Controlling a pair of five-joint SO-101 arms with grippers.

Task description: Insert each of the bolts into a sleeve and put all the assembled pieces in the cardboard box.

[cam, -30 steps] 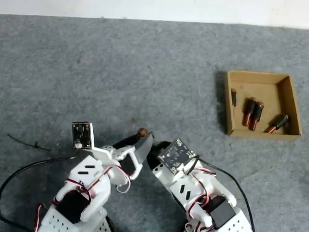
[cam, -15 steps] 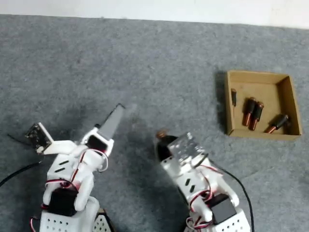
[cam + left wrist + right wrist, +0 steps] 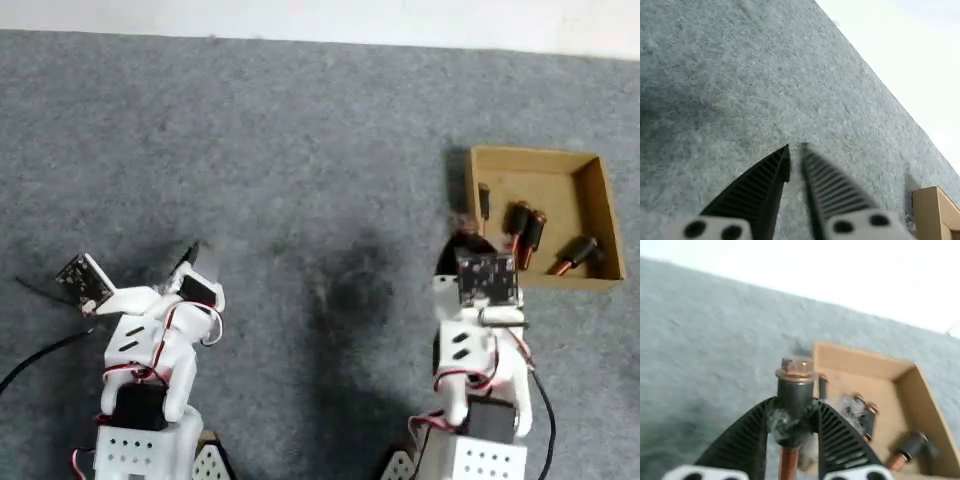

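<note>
So the right gripper (image 3: 792, 412) was clamped tight on the assembled piece (image 3: 795, 389): dark sleeve squeezed between the fingers, copper bolt head sticking out past the tips and the copper shank trailing back toward the wrist. The long axis of the piece ran pretty much in line with the fingers, head end aimed past the left side of the cardboard box (image 3: 860, 362).

From the high view that gripper (image 3: 468, 243) sat just outside the box (image 3: 470, 215), right at its left wall near the front corner. So the piece wasn't over the opening yet, though only that wall was in the way. The box lay to the right of the head end. My guess is the next move was a short carry to the right over the wall and then a release. The thing to watch would be the head clipping the rim on the way in.

Already inside the box: a pair of pieces (image 3: 525, 232) lying side by side mid-box, another one (image 3: 575, 255) toward the front right corner, and a thin dark bit (image 3: 483, 200) along the left wall.

The left gripper (image 3: 795, 150) was well away from the box, far off to its left over the grey mat (image 3: 300, 150), fingers all but together with only a sliver of gap and nothing between them. The right arm was clearly the nearer one for the drop.
</note>
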